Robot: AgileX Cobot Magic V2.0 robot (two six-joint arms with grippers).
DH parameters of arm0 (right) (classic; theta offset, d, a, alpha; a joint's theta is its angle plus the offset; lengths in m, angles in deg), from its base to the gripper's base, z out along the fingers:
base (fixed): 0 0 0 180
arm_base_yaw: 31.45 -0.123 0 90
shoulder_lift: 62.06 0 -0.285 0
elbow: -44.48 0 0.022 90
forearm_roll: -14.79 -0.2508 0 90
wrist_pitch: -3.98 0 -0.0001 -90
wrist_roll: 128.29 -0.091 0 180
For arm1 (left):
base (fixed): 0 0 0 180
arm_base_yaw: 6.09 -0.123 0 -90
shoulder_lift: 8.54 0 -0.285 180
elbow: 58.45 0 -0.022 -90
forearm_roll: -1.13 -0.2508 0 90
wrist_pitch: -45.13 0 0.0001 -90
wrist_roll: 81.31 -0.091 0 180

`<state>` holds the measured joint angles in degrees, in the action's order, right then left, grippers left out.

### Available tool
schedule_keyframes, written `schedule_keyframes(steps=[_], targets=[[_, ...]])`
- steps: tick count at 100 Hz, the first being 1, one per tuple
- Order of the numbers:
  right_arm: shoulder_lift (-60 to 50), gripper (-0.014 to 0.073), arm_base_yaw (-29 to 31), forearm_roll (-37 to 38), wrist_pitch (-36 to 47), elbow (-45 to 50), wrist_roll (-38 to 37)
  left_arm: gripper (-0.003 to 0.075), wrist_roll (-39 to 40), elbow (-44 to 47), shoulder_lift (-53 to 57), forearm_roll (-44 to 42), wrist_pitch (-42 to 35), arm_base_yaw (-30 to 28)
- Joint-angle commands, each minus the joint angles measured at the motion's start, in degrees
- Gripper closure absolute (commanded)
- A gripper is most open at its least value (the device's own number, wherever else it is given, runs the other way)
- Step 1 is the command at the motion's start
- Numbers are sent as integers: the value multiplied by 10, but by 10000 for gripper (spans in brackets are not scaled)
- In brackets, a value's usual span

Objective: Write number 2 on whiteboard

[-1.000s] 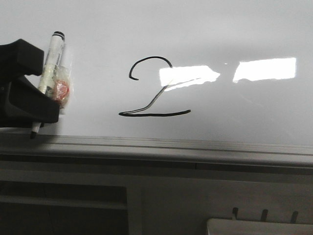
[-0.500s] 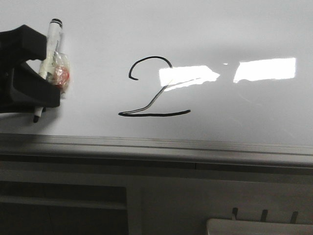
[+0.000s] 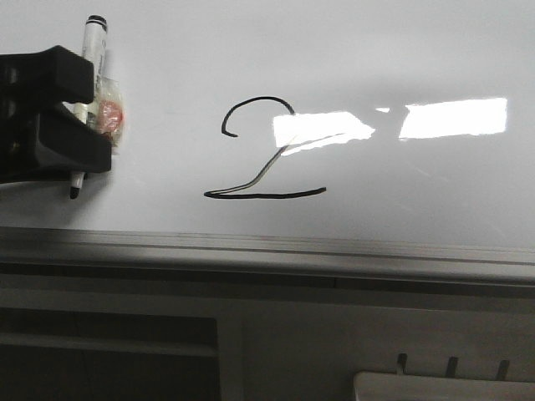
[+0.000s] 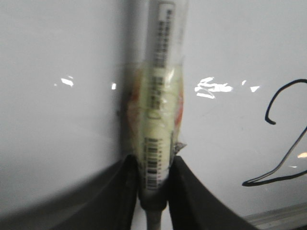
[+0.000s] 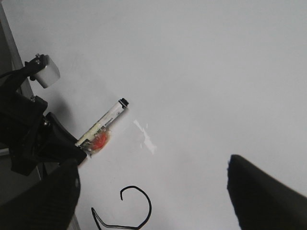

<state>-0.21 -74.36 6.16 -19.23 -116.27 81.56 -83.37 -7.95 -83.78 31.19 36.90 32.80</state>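
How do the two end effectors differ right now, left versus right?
The left end effector is shut on the marker, while the right end effector is open and holds nothing. The left one sits beside the number 2; the right one looks down on it from farther back, its fingers wide apart. Both hang over the whiteboard.

Matte black, blocky left tool (image 3: pixel 79 113).

number 2 (image 3: pixel 263 150): thin black line, hooked top, flat base | whiteboard (image 3: pixel 401 50): glossy white, grey-edged
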Motion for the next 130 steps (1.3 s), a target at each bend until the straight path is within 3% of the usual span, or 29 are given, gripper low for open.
schedule_keyframes(steps=[1, 9, 34, 39, 44, 49, 52, 56, 71, 87, 105, 130], targets=[[-4, 39, 4, -4, 39, -19, -2, 449, 3, -16, 1, -1, -43, -2], [-4, 39, 4, -4, 39, -19, -2, 399, 3, -16, 1, -1, -43, -2], [-5, 56, 4, -7, 8, -19, -2, 414, 3, -16, 38, -12, -19, -2], [-5, 146, 4, -7, -5, -19, -2, 445, 3, -16, 57, -34, -5, -2], [-5, 330, 4, -7, -12, -19, -2, 512, 3, -16, 82, -59, 9, -2], [-12, 587, 4, -8, -17, -18, -2, 603, 3, -16, 107, -85, 17, -2], [-17, 669, 4, -8, -18, -16, -3, 659, 3, -16, 122, -100, 20, -2], [-24, 654, 4, -11, -15, -12, -3, 743, 3, -16, 146, -115, 21, -2], [-86, 654, 3, -12, 43, 40, -3, 741, 3, -16, 231, -185, 10, -2], [-194, 654, 3, -12, 160, 168, -3, 741, 3, 13, 309, -247, 8, -2], [-317, 654, 3, -54, 151, 317, -4, 741, 3, 75, 374, -253, 4, -2], [-396, 654, 3, -71, 150, 415, -4, 741, 3, 102, 410, -263, -4, -2]])
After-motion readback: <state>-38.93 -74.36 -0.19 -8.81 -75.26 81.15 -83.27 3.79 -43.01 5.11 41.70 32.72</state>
